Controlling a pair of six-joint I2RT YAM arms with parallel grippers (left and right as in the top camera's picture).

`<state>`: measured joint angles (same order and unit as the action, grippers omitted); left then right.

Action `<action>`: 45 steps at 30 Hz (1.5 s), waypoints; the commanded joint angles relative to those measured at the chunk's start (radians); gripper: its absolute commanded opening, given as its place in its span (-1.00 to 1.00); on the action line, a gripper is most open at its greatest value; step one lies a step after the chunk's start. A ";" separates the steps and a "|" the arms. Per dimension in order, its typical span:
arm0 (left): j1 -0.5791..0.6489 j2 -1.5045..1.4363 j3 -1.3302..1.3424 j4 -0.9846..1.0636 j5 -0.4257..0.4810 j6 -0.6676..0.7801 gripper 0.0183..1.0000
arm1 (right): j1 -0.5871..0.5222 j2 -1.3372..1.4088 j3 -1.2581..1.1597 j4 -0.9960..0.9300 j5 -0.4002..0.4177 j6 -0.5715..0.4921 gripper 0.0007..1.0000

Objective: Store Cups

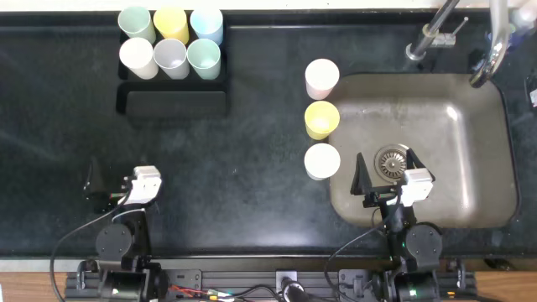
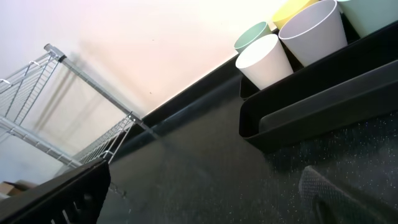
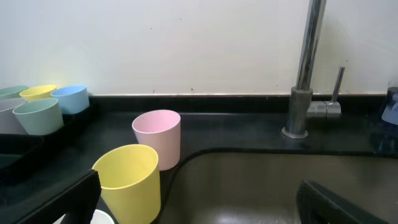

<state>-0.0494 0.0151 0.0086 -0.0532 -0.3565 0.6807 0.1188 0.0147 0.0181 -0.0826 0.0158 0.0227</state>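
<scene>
My right claw (image 1: 388,165) hangs over the sink (image 1: 470,151), right above the drain (image 1: 391,159), jaws spread wide, nothing in them. My left claw (image 1: 96,190) hangs well above bare counter (image 1: 252,201) well left of the sink, also spread wide and empty. Nearest cup to the right claw is the white cup (image 1: 321,161), upright on the counter just beside the sink's left rim. Yellow cup (image 1: 321,119) is next along that rim toward the back, and pink cup (image 1: 321,77) is past that, by the sink's back-left corner. All three are upright in a line; touching or a hair apart, can't tell. Rack (image 1: 172,105) stands far left of the sink toward the back wall, with six cups (image 1: 171,57) in its two rear rows and its front row bare. Tap (image 1: 436,33) is behind the sink, not involved. Progress, my read: six of nine stored, three left, none gripped. The bare front row looks like room for them. Likely first pick is the white cup, closest to the right claw.
</scene>
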 commanded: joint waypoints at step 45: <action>0.060 -0.012 -0.001 -0.028 0.381 -0.836 1.00 | 0.005 -0.010 -0.013 0.005 0.011 0.000 1.00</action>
<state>0.0181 0.0151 0.0097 -0.0780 0.0334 -0.1444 0.1188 0.0147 0.0181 -0.0826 0.0162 0.0227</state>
